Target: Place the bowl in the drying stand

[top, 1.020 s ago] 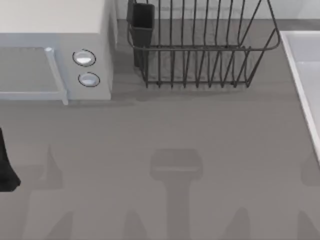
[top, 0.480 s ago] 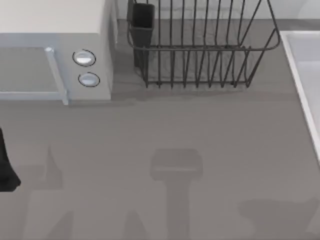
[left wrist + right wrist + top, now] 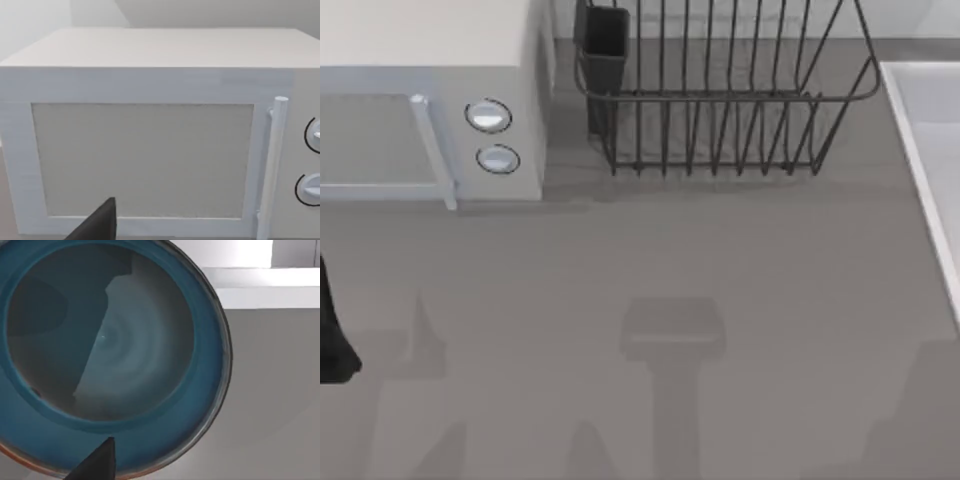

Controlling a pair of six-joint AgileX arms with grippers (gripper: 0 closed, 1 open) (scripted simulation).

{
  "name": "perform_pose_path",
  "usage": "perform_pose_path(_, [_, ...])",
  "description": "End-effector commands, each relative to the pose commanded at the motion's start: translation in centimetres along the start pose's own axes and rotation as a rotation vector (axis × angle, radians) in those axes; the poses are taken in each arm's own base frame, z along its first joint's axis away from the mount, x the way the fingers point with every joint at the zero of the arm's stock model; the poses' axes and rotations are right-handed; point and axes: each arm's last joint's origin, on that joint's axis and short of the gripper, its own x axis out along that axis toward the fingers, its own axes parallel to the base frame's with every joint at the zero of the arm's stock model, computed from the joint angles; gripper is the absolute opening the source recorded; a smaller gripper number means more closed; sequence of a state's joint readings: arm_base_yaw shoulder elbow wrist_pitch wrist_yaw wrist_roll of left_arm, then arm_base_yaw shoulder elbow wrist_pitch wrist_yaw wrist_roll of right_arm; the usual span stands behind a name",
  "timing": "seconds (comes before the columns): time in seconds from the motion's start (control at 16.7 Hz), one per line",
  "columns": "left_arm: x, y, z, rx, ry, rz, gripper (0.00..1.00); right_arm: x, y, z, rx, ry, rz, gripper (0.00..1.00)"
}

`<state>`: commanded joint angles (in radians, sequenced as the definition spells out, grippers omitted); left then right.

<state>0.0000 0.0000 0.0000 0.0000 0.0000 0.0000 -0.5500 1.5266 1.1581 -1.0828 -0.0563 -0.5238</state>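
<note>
A: Where is the small round light-blue bowl with the thin red rim (image 3: 110, 355)?

B: Close against the right gripper (image 3: 100, 462), hollow toward the wrist camera; whether the gripper clasps it cannot be told. The dark wire drying stand (image 3: 720, 100) stands beside the white box-shaped microwave (image 3: 430, 110), which the left gripper (image 3: 100, 225) faces, its grip equally unclear.

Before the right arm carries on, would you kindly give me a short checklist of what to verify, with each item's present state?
1. Light blue round bowl with thin red rim close under the right wrist camera: ok.
2. Bowl actually gripped by the right claw: cannot tell.
3. Dark metal wire drying stand holds no dishes between its upright bars: ok.
4. Grey table between the front edge and the stand free of obstacles: ok.
5. Left arm parked at the table's left edge, facing the white microwave, out of the path: ok.
</note>
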Motion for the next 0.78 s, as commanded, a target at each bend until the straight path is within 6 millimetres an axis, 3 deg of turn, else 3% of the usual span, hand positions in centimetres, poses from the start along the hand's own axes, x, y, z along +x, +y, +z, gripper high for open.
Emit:
perform_pose_path(0.48, [0.0, 0.0, 0.0, 0.000, 0.000, 0.000, 1.00, 0.7, -0.2, 0.2, -0.002, 0.020, 0.012, 1.00])
perform_pose_path(0.78, [0.0, 0.0, 0.0, 0.000, 0.000, 0.000, 1.00, 5.5, -0.4, 0.5, 0.000, 0.015, 0.010, 1.00])
